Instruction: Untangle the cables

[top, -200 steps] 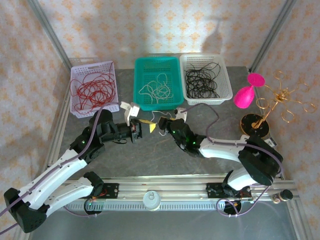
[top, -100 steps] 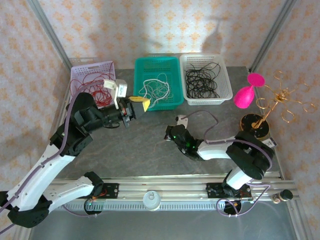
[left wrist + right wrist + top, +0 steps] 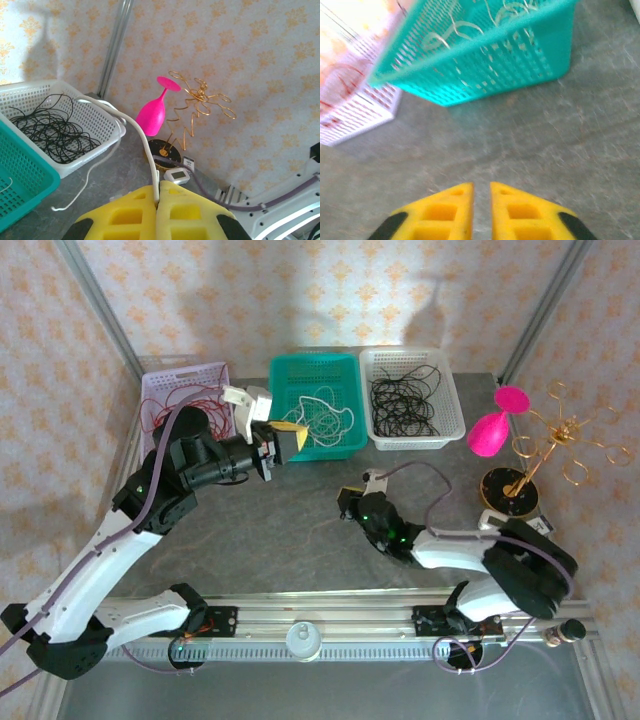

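A: Left gripper (image 3: 157, 192)?
B: Yellow pads pressed together, pinching one white cable (image 3: 134, 127). Held up by the near-left corner of the teal basket (image 3: 335, 450).
A: Run of that cable?
B: Up from the pads in an arch; loose end seen against the grey table (image 3: 115, 175), beside the white basket (image 3: 102, 122).
A: Right gripper (image 3: 481, 189)?
B: Low over the table, facing the teal basket. Pads slightly parted, nothing between.
A: Other cables?
B: Red cables (image 3: 185, 415) in the lilac basket (image 3: 185, 370), white cables (image 3: 320, 418) in the teal one, black cables (image 3: 45, 132) in the white one.
A: Any writing?
B: Small label (image 3: 188, 161) on a white item beside the base of the gold wire stand (image 3: 200, 102), too small to read. Pink goblet (image 3: 155, 112) just beside the stand
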Motion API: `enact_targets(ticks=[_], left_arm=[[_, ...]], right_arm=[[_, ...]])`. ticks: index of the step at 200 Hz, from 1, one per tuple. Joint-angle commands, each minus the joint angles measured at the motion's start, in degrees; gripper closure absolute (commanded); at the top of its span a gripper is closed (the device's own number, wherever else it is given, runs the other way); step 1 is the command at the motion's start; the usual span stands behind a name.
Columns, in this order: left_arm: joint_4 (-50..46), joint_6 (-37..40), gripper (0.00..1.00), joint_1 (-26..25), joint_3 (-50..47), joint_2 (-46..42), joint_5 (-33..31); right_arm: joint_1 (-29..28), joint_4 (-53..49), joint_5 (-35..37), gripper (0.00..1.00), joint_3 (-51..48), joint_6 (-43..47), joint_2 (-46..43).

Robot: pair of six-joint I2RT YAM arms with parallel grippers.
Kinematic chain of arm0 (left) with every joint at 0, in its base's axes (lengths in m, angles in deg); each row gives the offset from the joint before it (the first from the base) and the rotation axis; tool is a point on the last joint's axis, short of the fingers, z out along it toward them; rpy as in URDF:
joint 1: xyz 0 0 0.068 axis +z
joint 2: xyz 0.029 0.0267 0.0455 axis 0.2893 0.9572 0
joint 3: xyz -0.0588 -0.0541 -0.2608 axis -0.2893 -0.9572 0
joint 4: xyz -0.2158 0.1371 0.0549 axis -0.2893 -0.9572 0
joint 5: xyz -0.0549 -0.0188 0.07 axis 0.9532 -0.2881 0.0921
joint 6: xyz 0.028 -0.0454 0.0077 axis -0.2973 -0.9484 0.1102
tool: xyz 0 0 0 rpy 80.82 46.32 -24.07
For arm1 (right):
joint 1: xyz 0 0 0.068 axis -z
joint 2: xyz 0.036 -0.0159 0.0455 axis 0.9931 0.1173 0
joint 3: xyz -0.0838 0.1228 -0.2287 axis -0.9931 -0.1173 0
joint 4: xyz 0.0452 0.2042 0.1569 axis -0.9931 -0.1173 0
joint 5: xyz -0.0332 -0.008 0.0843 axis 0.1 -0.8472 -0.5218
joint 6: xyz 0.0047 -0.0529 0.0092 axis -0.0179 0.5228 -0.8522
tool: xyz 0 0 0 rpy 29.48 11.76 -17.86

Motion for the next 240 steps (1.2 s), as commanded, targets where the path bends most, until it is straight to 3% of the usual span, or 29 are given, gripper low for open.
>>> enact_targets(ticks=[1, 20, 35, 84, 132, 167, 214, 240], left_arm=[[-0.04, 1.33, 1.0, -0.1, 0.6, 0.31, -0.41], [0.32, 1.24, 1.0, -0.13, 0.14, 0.51, -0.23], [0.74, 1.05, 1.0, -0.13, -0.2, 0.52, -0.05], [1.38, 0.69, 1.0, -0.05, -1.01, 0.19, -0.37], [1.88, 0.27, 1.0, -0.11, -2.13, -0.36, -0.68], [3.05, -0.28, 1.0, -0.13, -2.98, -0.71, -0.4], [3.12, -0.11, 1.0, -0.08, -3.26, -0.71, -0.45], [3.37, -0.01, 1.0, -0.09, -3.72, -0.88, -0.57]], right_arm=[[0.84, 2.33, -6.12, 0.66, -1.57, 3.45, -6.73], [1.02, 4.39, -12.12, 0.5, -1.63, 5.59, -11.56], [1.02, 6.88, -16.02, 0.43, -1.59, 6.8, -13.73], [0.77, 19.66, -30.6, 0.37, 1.18, 5.4, -10.71], [-0.33, 28.96, -28.59, 0.32, -0.17, 3.61, -11.14], [-0.56, 24.73, -17.03, 0.32, 3.02, -0.58, -8.36], [-2.32, 23.84, -17.75, 0.36, 10.05, -9.9, 0.51], [-3.11, 19.28, -13.02, 0.38, 12.41, -15.26, 3.5]])
